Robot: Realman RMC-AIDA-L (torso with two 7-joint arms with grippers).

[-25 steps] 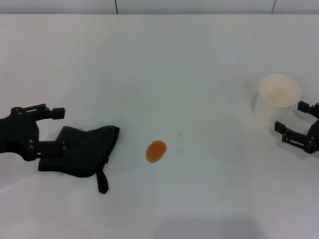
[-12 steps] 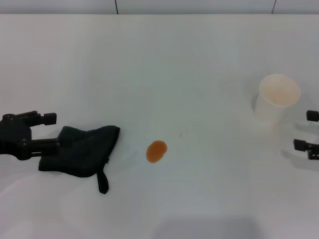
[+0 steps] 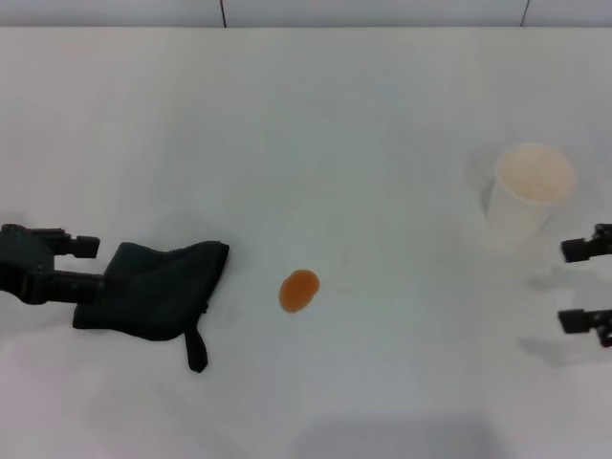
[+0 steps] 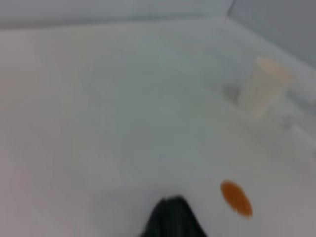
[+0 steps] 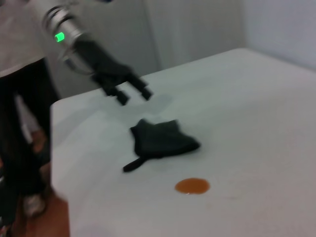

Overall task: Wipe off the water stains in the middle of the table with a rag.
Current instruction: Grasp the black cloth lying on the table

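The rag (image 3: 153,298) lies crumpled on the white table (image 3: 316,124) at the left, its strap tab (image 3: 197,350) pointing to the front. The water stain (image 3: 299,290) is a small orange-brown oval to the right of the rag, apart from it. My left gripper (image 3: 93,265) is open at the rag's left edge, low over the table, and holds nothing. My right gripper (image 3: 578,285) is open and empty at the far right, in front of the cup. The left wrist view shows the rag (image 4: 170,221) and the stain (image 4: 236,198). The right wrist view shows the rag (image 5: 163,138), the stain (image 5: 192,185) and my left gripper (image 5: 133,94).
A white paper cup (image 3: 531,191) stands upright at the right, behind my right gripper; it also shows in the left wrist view (image 4: 261,89). The table's far edge meets a wall (image 3: 382,11). A person's legs (image 5: 19,128) stand beyond the table in the right wrist view.
My left gripper has drawn back to the left and nearer the front, staying at the rag's edge. My right gripper has moved away from the cup toward the front right, fingers still open.
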